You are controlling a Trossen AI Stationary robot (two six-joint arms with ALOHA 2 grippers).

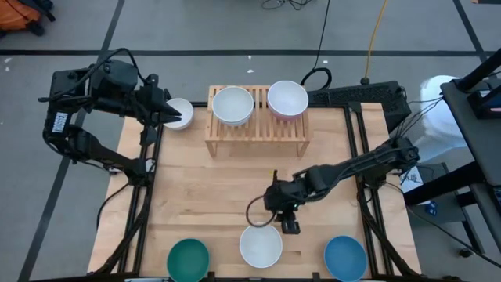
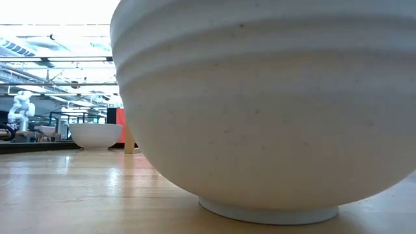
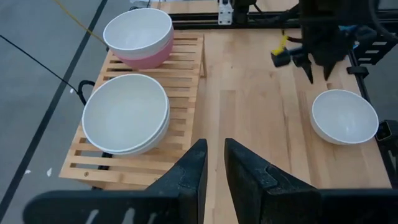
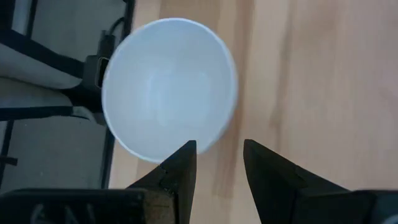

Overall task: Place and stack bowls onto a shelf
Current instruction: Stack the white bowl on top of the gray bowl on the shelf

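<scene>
A white bowl (image 1: 261, 245) (image 4: 168, 93) stands on its foot near the table's near edge and fills the low view (image 2: 260, 97). My right gripper (image 1: 286, 222) (image 4: 219, 149) is open and points down, just off the bowl's far rim and touching nothing. The wooden shelf (image 1: 258, 135) holds a stack of white bowls (image 1: 232, 106) and a white bowl nested in a pink one (image 1: 287, 99). Another white bowl (image 1: 180, 114) (image 2: 95, 135) stands on the table left of the shelf. My left gripper (image 1: 167, 114) (image 3: 215, 155) hovers above it, a narrow gap between its fingers.
A teal bowl (image 1: 189, 260) and a blue bowl (image 1: 345, 258) stand at the near edge, on either side of the white one. The near strip of the shelf's slats (image 3: 134, 163) is bare. Bare table (image 1: 211, 188) lies between shelf and near bowls. Cables run past the far edge.
</scene>
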